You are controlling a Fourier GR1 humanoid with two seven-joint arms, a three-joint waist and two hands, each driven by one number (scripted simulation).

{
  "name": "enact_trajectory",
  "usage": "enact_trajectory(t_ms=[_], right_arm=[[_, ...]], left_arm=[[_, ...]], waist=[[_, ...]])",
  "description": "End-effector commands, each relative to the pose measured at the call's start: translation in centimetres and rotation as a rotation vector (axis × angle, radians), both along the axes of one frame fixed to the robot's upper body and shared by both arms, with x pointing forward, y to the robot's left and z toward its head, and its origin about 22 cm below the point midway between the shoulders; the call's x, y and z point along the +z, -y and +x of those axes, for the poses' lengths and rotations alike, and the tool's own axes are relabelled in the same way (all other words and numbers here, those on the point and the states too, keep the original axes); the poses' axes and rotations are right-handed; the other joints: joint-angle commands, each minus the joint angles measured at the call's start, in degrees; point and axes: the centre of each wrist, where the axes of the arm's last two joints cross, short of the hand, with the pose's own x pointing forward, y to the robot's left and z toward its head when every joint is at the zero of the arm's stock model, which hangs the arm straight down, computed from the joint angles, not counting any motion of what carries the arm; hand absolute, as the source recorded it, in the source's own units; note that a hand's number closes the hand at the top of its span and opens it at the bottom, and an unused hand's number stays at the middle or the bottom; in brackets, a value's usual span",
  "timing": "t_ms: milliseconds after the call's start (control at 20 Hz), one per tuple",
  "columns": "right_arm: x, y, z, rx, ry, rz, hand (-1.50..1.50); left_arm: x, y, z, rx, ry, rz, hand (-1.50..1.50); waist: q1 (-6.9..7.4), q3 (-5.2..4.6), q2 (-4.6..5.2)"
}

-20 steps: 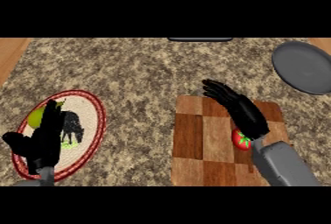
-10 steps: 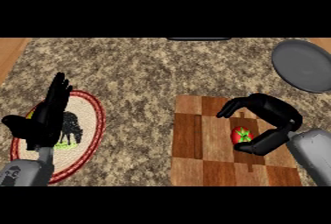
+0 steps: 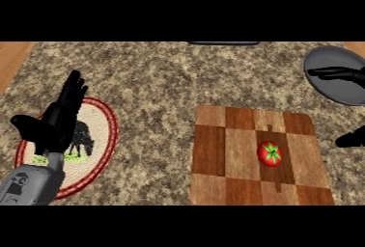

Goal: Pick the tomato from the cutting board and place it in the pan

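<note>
Right hand [image 3: 341,73] is mostly cut off by the view's right edge: dark fingers show over the grey pan [image 3: 335,77] and another dark part lower, near the cutting board [image 3: 235,159]; whether it is wide or curled cannot be told. It holds nothing visible. Left hand [image 3: 58,123] rests with straight fingers up, over a red-rimmed plate [image 3: 100,144] whose dark figure it partly hides. On the speckled table [image 3: 157,82], the tomato [image 3: 270,153] lies on the board's right half, apart from both hands.
</note>
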Motion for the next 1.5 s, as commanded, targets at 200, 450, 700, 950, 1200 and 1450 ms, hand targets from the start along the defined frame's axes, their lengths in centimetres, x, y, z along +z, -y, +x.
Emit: enact_trajectory(t_ms=[200, 450, 700, 950, 1200, 1450], right_arm=[[7.4, 1.0, 1.2, 0.193, 0.067, -0.216, -1.5], [6.4, -0.1, 1.6, 0.225, 0.158, -0.257, -1.5], [5.4, -4.5, 2.1, 0.284, 0.141, -0.245, -1.5], [4.8, -6.1, 0.9, 0.406, 0.053, -0.266, -1.5], [4.5, -5.7, -0.1, 0.385, 0.069, -0.324, -1.5], [1.7, -6.8, -0.7, 0.328, 0.04, -0.402, -1.5]], left_arm=[[0.1, 1.1, 0.8, -0.005, -0.015, 0.019, 0.0], [1.0, -0.2, 0.8, -0.011, -0.009, 0.0, 0.0], [1.2, -1.0, 1.4, -0.002, -0.019, 0.011, 0.0], [0.2, 0.7, 1.6, 0.014, -0.03, -0.002, 0.0], [0.1, -0.2, 0.1, 0.011, -0.026, -0.002, 0.0], [0.8, 0.1, 0.7, 0.022, -0.025, 0.002, 0.0]], waist=[[0.9, -0.27, -0.18], [0.32, -0.25, -0.47], [-0.46, -0.33, -0.68], [-1.41, -0.34, -0.84], [-0.99, -0.3, -0.98], [-1.2, -0.3, -0.87]])
